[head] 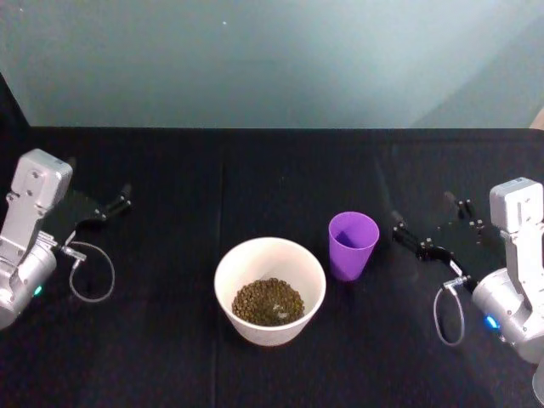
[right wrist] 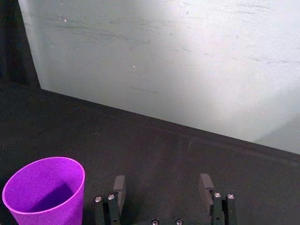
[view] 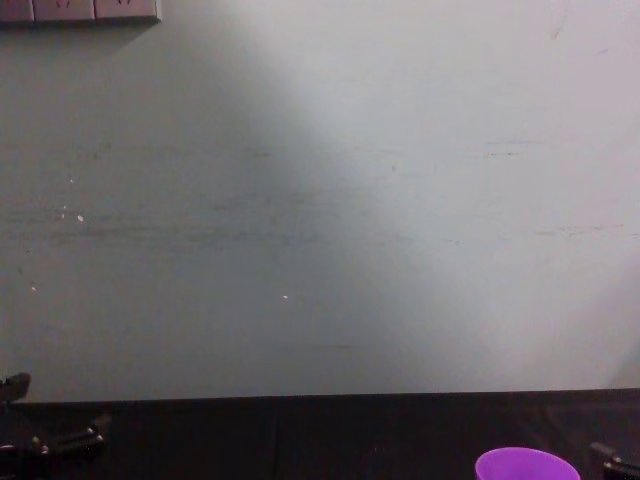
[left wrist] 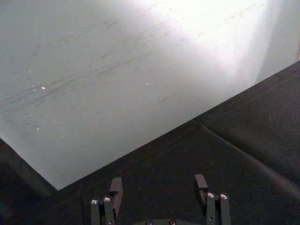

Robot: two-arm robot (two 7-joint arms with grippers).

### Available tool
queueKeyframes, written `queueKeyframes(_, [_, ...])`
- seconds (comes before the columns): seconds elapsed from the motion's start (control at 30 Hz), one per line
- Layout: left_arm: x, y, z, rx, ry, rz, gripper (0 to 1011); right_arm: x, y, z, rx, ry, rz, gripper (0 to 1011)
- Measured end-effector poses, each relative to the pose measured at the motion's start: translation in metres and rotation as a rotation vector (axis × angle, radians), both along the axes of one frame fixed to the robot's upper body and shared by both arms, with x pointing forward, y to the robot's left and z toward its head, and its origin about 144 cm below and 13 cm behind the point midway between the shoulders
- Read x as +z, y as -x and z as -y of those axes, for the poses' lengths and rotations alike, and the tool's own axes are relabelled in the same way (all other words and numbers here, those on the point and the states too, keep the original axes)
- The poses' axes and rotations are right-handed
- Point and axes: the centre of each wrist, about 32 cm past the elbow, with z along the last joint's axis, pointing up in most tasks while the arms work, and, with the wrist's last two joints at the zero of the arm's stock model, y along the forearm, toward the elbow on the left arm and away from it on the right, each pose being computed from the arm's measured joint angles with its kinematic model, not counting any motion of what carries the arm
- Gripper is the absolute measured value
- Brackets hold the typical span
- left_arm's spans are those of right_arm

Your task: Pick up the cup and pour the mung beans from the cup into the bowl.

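The purple cup [head: 353,244] stands upright on the black table, just right of the white bowl [head: 272,330]. The mung beans [head: 269,302] lie as a brownish-green heap in the bottom of the bowl. In the right wrist view the cup [right wrist: 44,190] shows a plain purple inside. My right gripper [head: 422,212] hovers open above the table a short way right of the cup, its open jaws [right wrist: 162,179] holding nothing. My left gripper [head: 126,197] is parked open at the table's far left, well clear of the bowl, and is also empty [left wrist: 158,180].
A pale wall [view: 320,200] rises along the table's far edge. Black cloth [head: 255,178] covers the whole table. Loose cable loops [head: 89,272] [head: 448,314] hang at the left wrist and the right wrist.
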Motion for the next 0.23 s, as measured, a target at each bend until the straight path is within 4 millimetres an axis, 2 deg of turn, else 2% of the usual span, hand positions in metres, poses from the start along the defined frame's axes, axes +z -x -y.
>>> queueKeyframes(0.23, [0.0000, 0.0000, 0.0000, 0.000, 0.000, 0.000, 1000, 0.0000, 0.0000, 0.0000, 0.000, -0.001, 0.000, 1003])
